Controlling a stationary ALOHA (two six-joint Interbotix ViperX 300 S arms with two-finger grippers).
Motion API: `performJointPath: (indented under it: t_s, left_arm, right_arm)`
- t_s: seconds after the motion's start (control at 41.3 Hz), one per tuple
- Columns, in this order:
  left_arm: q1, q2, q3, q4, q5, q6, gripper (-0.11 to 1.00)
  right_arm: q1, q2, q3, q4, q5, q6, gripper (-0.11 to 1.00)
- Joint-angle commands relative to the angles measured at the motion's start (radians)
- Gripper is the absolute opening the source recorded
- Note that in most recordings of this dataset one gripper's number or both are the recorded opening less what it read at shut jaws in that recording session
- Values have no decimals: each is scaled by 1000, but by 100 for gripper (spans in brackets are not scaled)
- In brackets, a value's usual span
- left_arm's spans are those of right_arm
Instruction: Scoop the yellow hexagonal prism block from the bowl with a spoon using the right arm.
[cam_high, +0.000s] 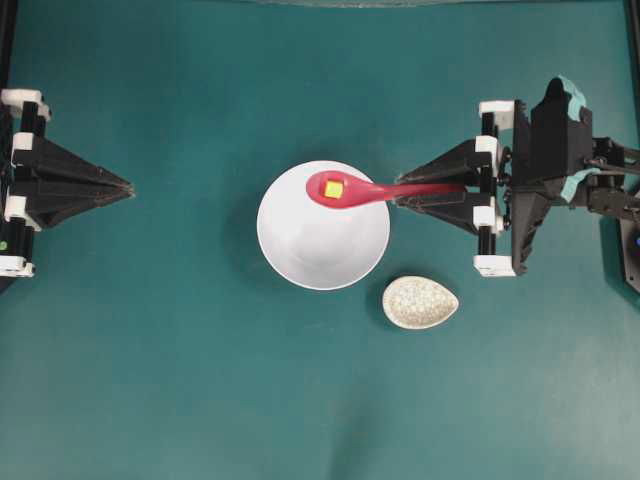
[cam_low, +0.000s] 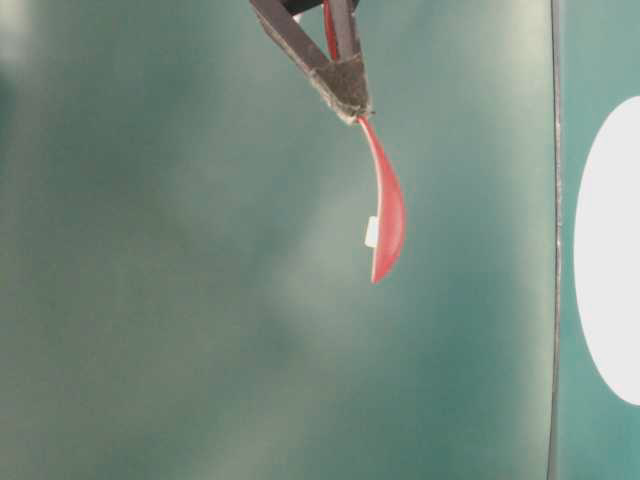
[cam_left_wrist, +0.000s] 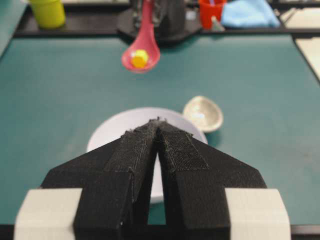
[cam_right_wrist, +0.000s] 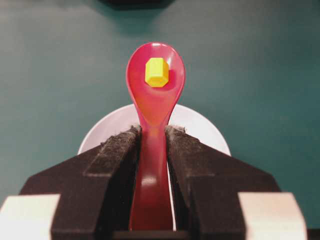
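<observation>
My right gripper (cam_high: 400, 196) (cam_right_wrist: 152, 131) is shut on the handle of the red-pink spoon (cam_high: 352, 190) (cam_right_wrist: 154, 90). The spoon is held level above the white bowl (cam_high: 322, 245) (cam_right_wrist: 205, 125), its scoop over the bowl's far rim. The yellow hexagonal prism block (cam_high: 334, 188) (cam_right_wrist: 156, 72) (cam_left_wrist: 139, 58) lies in the scoop. The spoon (cam_left_wrist: 142, 47) hangs high above the bowl (cam_left_wrist: 112, 132) in the left wrist view. The table-level view shows the spoon (cam_low: 386, 212) edge-on under the right gripper (cam_low: 350, 105). My left gripper (cam_high: 130, 188) (cam_left_wrist: 158, 121) rests shut and empty at the left edge.
A small speckled oval spoon rest (cam_high: 419, 302) (cam_left_wrist: 202, 113) lies on the teal mat just right of the bowl. At the far side in the left wrist view stand a yellow-green cup (cam_left_wrist: 47, 12), a red cup (cam_left_wrist: 210, 11) and a blue cloth (cam_left_wrist: 249, 14).
</observation>
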Motion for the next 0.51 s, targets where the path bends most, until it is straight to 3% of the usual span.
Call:
performJointPath:
  t_s: [0.0,0.485]
  left_arm:
    - [2,3,-20,3,-3,0,5]
    - [2,3,-20,3,-2,2,5]
  right_arm:
    - [6,-15,-26,-2,-5,2,24]
    - [9,-12,-26,-2,6,3,24]
